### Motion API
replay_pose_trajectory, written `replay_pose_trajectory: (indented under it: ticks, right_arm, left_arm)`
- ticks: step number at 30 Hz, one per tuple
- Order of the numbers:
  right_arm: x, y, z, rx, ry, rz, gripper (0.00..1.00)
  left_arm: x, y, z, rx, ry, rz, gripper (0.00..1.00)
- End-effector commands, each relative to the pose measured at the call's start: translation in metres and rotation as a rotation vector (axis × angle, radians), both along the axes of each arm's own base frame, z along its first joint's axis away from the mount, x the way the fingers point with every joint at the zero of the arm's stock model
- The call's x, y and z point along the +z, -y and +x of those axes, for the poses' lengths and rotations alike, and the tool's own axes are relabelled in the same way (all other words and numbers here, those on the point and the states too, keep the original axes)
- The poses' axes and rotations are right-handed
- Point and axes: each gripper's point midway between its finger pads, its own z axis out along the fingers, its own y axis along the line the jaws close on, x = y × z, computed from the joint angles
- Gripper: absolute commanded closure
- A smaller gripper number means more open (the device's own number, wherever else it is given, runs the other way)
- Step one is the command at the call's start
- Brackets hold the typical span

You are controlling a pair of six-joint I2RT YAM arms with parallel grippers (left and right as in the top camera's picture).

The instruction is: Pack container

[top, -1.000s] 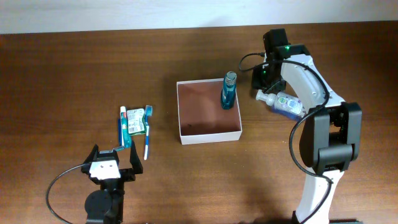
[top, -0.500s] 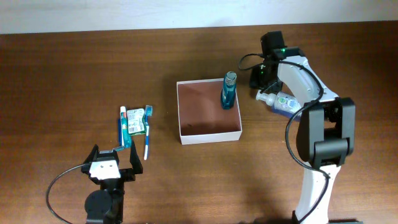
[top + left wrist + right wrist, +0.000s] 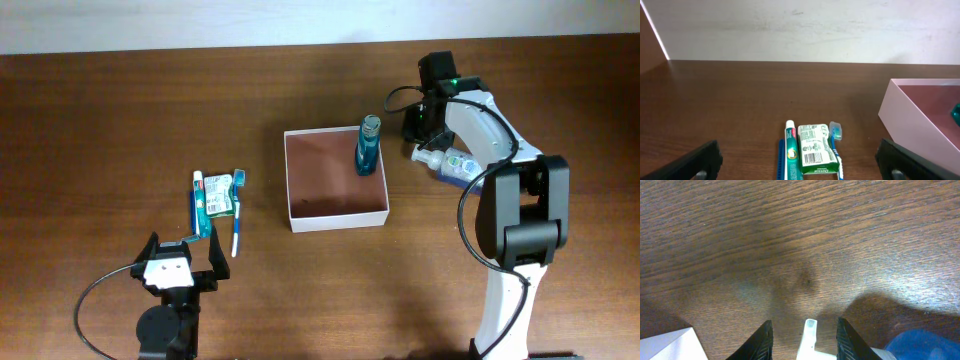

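The container [image 3: 338, 219], a white-walled square box with a reddish-brown floor, sits mid-table. A teal bottle [image 3: 367, 146] stands upright in its back right corner. To its right a clear pump bottle [image 3: 455, 165] lies on the wood. My right gripper [image 3: 424, 140] hovers over the bottle's pump end. In the right wrist view the white pump nozzle [image 3: 809, 335] lies between the black fingers [image 3: 762, 340] with a gap on each side, so my right gripper [image 3: 805, 337] is open. My left gripper [image 3: 183, 246] stands wide open and holds nothing.
A toothpaste tube [image 3: 790, 150], a green soap box [image 3: 814, 150] and a blue toothbrush [image 3: 836, 135] lie side by side just ahead of my left gripper [image 3: 800, 162]. The container's white wall [image 3: 910, 115] shows at the right of that view.
My right arm shifted slightly toward the back left over the pump bottle, then held still. The left arm and every object stayed put.
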Motion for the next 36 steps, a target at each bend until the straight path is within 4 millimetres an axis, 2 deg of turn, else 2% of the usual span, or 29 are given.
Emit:
replay_pose_trajectory:
  ticks: [1,9,20,27,31,36]
  right_arm:
    - [-0.0106,0.0025,-0.004,-0.012,-0.022,-0.026,0.66]
    - [-0.0166,0.0024,-0.0058,-0.012,-0.037,-0.027,0.67]
    - [-0.0171,0.0028,-0.0078,-0.008,-0.045,-0.029,0.82]
    - [-0.0174,0.0031,-0.0103,-0.004,-0.055,-0.031,0.85]
    - [-0.0172,0.0034,-0.0106,-0.002,-0.056,-0.033,0.92]
    - [-0.0174,0.0034,-0.0115,-0.002,-0.06,-0.033,0.93]
  left_arm:
    - [-0.0033,-0.002,0.0002,0.01,-0.005,-0.002,0.0]
    - [-0.0033,-0.002,0.0002,0.01,-0.005,-0.002,0.0]
    - [-0.0033,-0.002,0.0002,0.01,-0.005,-0.002,0.0]
    - [-0.0033,-0.002,0.0002,0.01,-0.005,-0.002,0.01]
    - [-0.0033,-0.002,0.0002,0.01,-0.005,-0.002,0.0]
    - [-0.0033,-0.002,0.0002,0.01,-0.005,-0.002,0.0]
